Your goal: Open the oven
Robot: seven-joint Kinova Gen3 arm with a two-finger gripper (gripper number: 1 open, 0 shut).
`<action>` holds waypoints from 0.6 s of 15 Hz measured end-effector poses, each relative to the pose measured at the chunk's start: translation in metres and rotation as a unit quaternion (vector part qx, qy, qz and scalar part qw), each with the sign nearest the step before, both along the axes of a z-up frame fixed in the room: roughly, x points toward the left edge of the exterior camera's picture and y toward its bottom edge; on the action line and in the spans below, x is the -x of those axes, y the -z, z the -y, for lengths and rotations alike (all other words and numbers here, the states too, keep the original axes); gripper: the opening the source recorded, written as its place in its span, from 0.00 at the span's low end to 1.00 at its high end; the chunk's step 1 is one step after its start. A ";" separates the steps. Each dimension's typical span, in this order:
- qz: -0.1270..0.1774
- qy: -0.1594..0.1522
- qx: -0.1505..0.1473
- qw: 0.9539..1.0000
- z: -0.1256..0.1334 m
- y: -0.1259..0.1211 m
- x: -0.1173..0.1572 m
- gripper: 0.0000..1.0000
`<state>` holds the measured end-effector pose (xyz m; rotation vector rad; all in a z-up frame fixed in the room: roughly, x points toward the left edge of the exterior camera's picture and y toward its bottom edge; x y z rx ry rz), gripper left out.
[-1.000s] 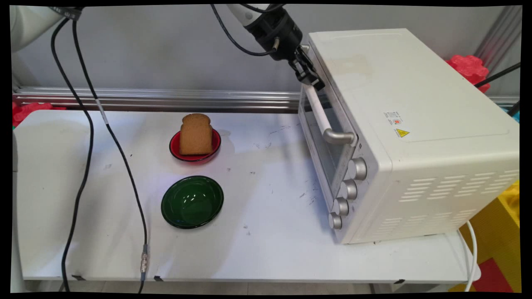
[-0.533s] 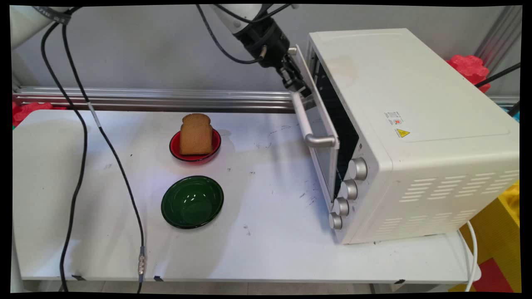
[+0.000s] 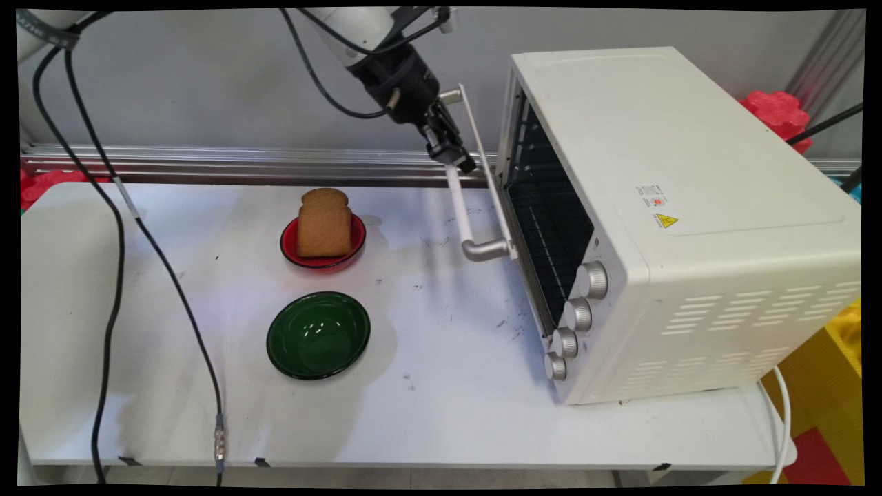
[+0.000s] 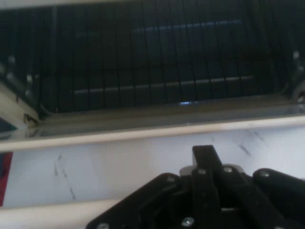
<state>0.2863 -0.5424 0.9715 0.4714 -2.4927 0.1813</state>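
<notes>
Where gripper (image 3: 456,153) meets handle (image 3: 460,207) — fingers visible.

Robot lab: alu rail (image 3: 262,164), foam mats (image 3: 837,386).

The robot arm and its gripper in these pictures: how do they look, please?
A white, rounded arm link ends in a black wrist and a black two-finger gripper of pinned metal linkages. Thin black cables hang from the arm; one carries a silver connector.
</notes>
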 end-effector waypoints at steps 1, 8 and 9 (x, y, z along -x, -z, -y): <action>0.001 0.000 -0.001 1.000 -0.002 0.002 -0.004 0.00; 0.001 -0.001 -0.007 1.000 -0.013 0.025 -0.024 0.00; 0.000 -0.002 -0.008 1.000 -0.014 0.029 -0.026 0.00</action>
